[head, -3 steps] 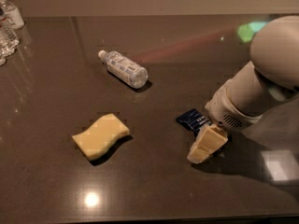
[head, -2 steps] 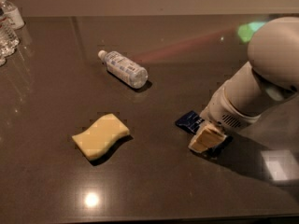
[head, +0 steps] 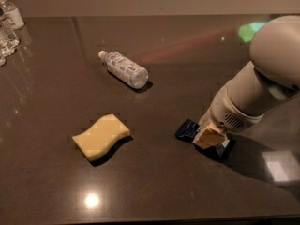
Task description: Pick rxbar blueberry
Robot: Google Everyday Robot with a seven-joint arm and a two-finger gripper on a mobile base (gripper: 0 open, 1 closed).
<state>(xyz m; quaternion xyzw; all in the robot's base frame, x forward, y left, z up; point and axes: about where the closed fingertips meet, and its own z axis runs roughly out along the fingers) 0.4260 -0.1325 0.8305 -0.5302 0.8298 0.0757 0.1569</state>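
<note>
Fig.: pincer [head: 209, 138] low over the rxbar blueberry [head: 187, 129], which lies flat on the desk [head: 154, 186], right of centre, its middle hidden by the pincer. Pincer's opening/hold: cannot tell. Yellow sponge [head: 101, 136] well apart to the left; water bottle [head: 124, 69] on its side farther back.

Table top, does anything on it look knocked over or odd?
Only the water bottle, lying on its side at the back. The sponge lies flat; the gripper is low over the rxbar blueberry.
</note>
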